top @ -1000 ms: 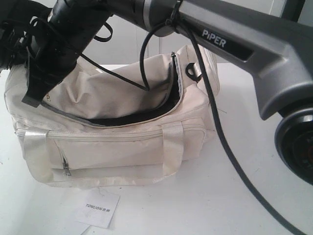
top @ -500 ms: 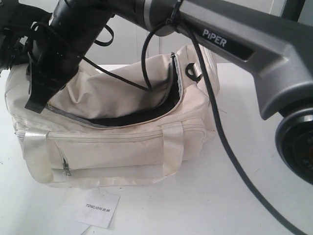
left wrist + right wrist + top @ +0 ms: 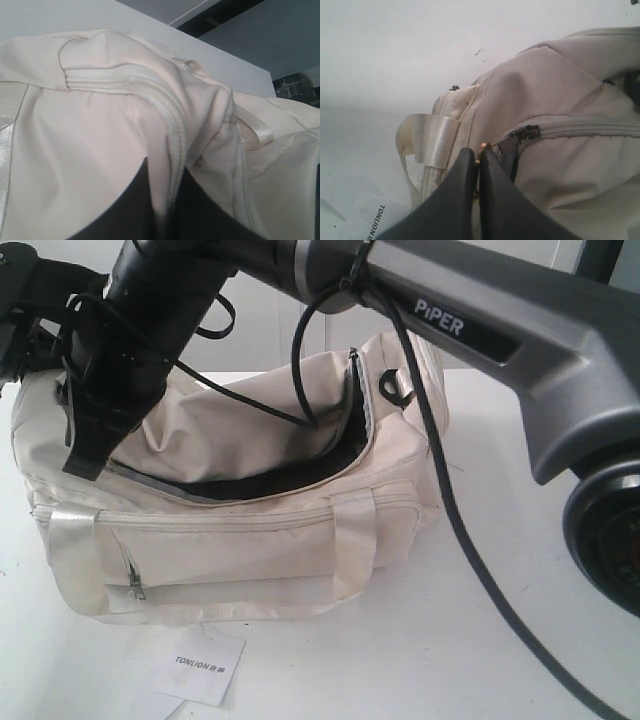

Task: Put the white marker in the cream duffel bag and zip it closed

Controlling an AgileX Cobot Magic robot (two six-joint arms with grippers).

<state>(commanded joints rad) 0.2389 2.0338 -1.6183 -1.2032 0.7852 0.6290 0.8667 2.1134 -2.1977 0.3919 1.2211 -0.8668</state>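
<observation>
Right gripper [image 3: 477, 155] pinching half-hidden zipper pull [image 3: 482, 146], left gripper [image 3: 167, 167] clamping cream duffel bag [image 3: 250, 540] fold, interior shadowed

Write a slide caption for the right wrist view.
Right gripper pinching the zipper pull of the cream duffel bag.

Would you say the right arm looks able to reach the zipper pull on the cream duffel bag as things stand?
Probably yes: the right gripper looks shut on the zipper pull at the end of the cream duffel bag, with nothing between.
</observation>
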